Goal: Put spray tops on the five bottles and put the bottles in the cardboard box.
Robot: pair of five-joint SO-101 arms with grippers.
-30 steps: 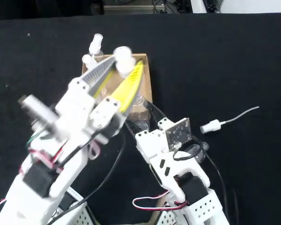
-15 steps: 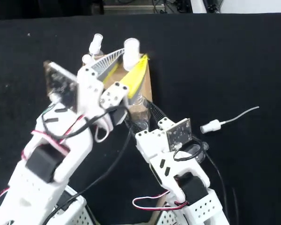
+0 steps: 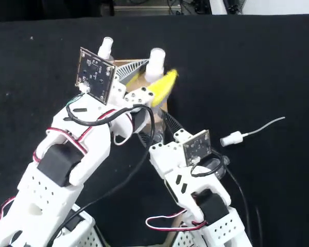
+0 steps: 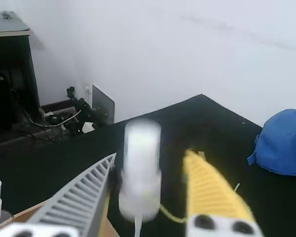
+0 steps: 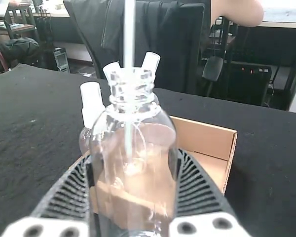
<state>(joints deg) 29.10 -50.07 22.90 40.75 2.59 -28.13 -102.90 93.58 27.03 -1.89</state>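
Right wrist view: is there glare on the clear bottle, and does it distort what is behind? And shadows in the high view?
Right wrist view: pale highlights sit on the clear bottle at shoulder and neck, and the cardboard box behind shows through it as warped brown patches. High view: the black table shows hardly any shadow, and the white spray top looks bright against it.

Cardboard box [image 3: 124, 64]: mostly under the left arm [image 3: 87, 149] in the high view, only strips of rim showing. Spray top [image 4: 140, 170] is smeared in the left wrist view (outline unclear), its tube running off the edge. Bottle [image 5: 133, 163]: base cut off in the right wrist view.
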